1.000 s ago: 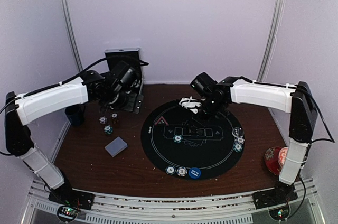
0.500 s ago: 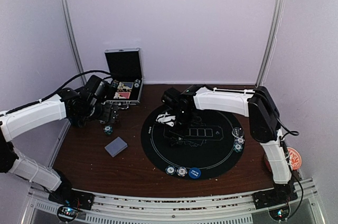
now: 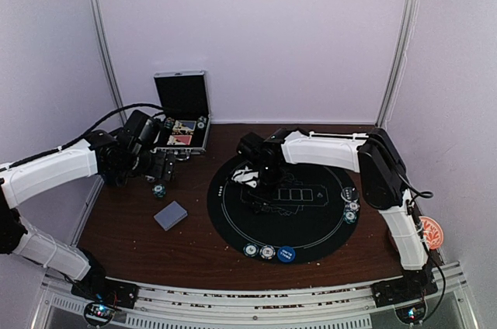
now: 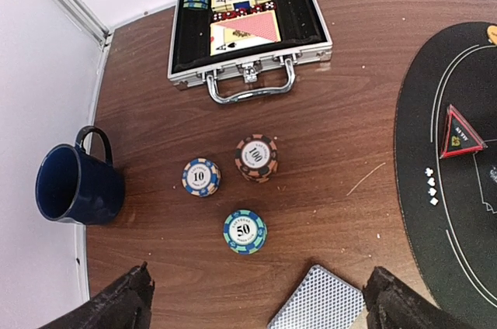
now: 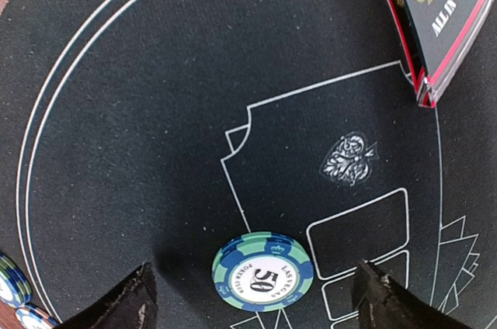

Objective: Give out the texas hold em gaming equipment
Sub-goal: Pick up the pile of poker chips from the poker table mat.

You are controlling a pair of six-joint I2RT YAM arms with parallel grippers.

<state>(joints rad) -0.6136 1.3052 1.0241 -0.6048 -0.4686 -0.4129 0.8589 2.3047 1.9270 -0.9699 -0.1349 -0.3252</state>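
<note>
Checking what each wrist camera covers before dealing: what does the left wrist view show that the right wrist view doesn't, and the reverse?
Only left wrist: the open case, blue mug, the 10 stack, 100 stack and 50 stack on bare wood, and the card deck. Only right wrist: a 50 chip near the spade emblem. Both: the black mat and the red ALL IN marker.

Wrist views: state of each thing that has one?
chip case: open, lid up
blue mug: upright on the table
100 chip stack: stacked on the table
10 chips: flat on the table
table 50 chips: flat
card deck: face down on the table
ALL IN marker: flat on the black mat
mat 50 chip: flat, untouched
left gripper: open, empty
right gripper: open over the mat 50 chip, empty
</note>
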